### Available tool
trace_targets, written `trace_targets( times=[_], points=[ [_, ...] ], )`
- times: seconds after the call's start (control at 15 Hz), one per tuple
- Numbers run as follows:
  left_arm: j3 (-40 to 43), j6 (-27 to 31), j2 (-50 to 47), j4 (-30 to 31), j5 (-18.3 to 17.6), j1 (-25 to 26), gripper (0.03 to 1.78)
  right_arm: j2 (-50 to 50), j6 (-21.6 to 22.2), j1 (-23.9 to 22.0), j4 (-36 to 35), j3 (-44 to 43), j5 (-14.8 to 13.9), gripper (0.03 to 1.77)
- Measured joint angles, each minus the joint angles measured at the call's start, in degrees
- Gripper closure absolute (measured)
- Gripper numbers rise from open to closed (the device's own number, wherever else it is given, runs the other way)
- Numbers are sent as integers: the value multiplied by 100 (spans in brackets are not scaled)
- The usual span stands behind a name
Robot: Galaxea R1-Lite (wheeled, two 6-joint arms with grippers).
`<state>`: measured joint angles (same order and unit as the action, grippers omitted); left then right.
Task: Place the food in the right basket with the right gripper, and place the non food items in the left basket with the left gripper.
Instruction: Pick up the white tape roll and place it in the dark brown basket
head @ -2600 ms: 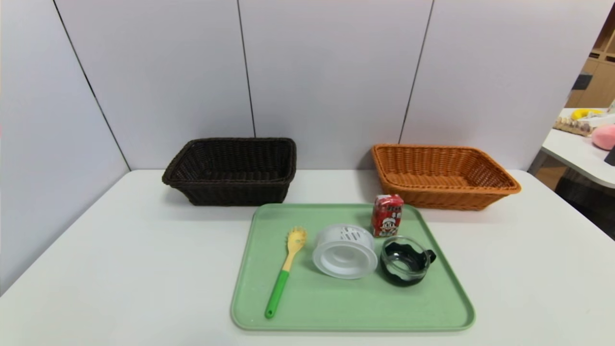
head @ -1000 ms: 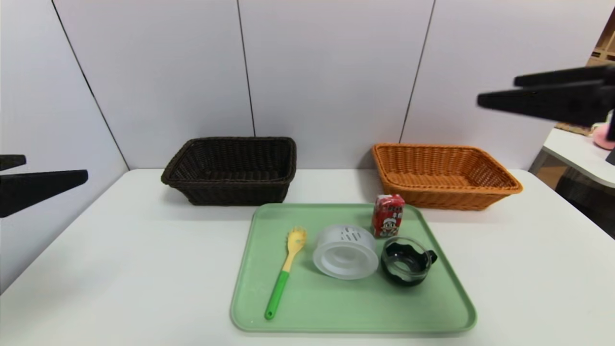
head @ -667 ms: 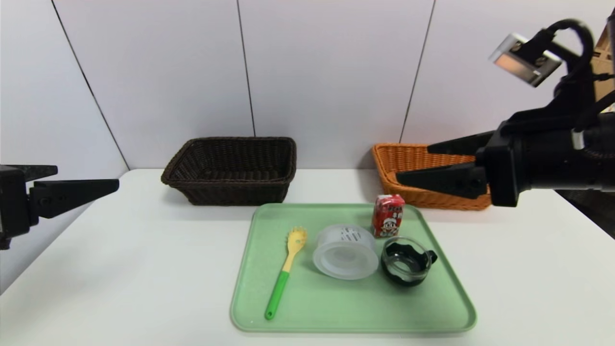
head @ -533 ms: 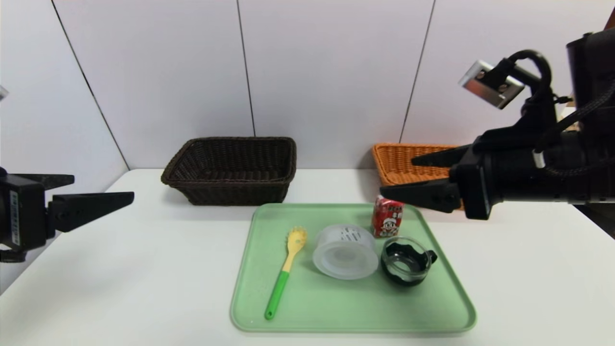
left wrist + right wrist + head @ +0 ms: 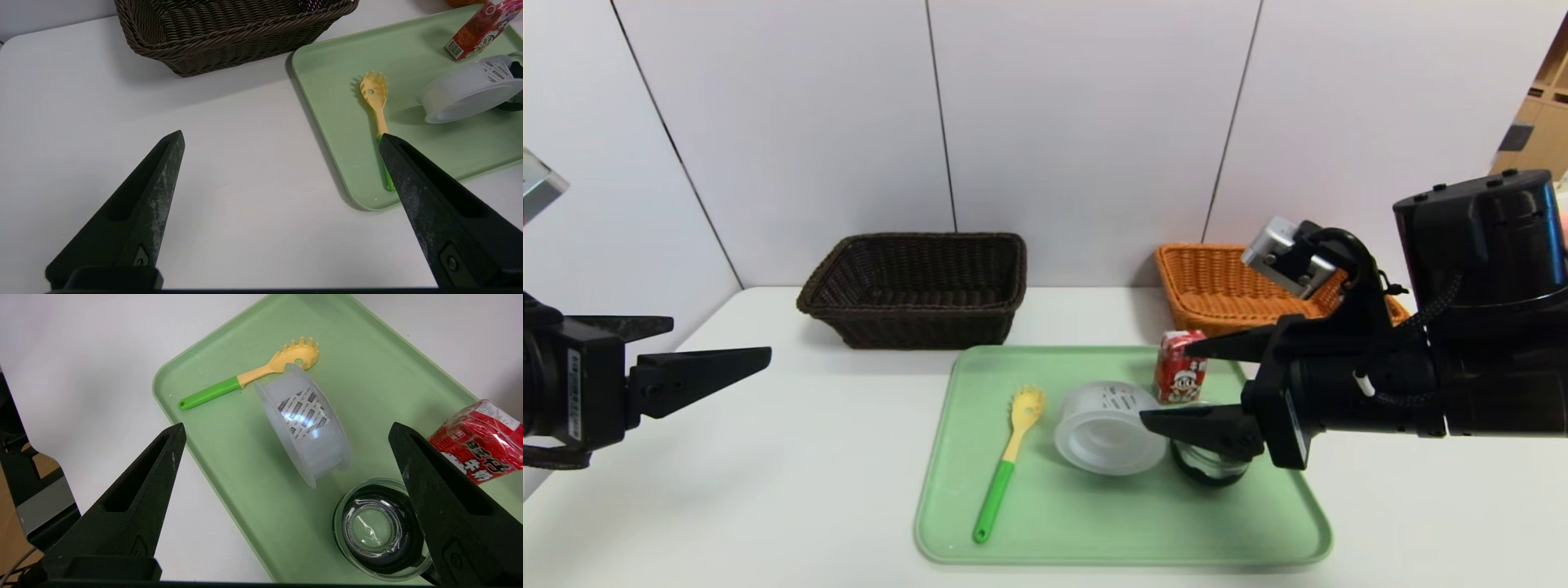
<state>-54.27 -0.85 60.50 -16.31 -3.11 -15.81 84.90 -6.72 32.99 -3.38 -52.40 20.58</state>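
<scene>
Both arms have swung in since the earlier frames, the right gripper now spread wide over the green plastic tray's right half beside the small red snack packet, the left gripper spread off its left edge, the orange-tan wicker basket and dark brown wicker basket unfilled, so nothing is sorted.

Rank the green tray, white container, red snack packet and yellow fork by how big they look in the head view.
1. green tray
2. white container
3. yellow fork, longer than the container but much slimmer
4. red snack packet
</scene>
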Motion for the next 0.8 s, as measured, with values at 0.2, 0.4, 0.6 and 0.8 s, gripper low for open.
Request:
trace_targets(
  times=[0.2,0.4,0.6,0.8],
  points=[
    [67,-68,-2,2,-6,0,12,60,-17,9,-95,99,124,9],
    [113,-71,0,6,-20,-9,12,212,-33,6,-563,262,240,9],
    [127,-71,11,5,-20,-9,12,466,-102,-57,-1128,435,323,9],
    [113,-68,38,6,-37,-23,12,694,-105,-110,-1228,466,349,9]
  ],
)
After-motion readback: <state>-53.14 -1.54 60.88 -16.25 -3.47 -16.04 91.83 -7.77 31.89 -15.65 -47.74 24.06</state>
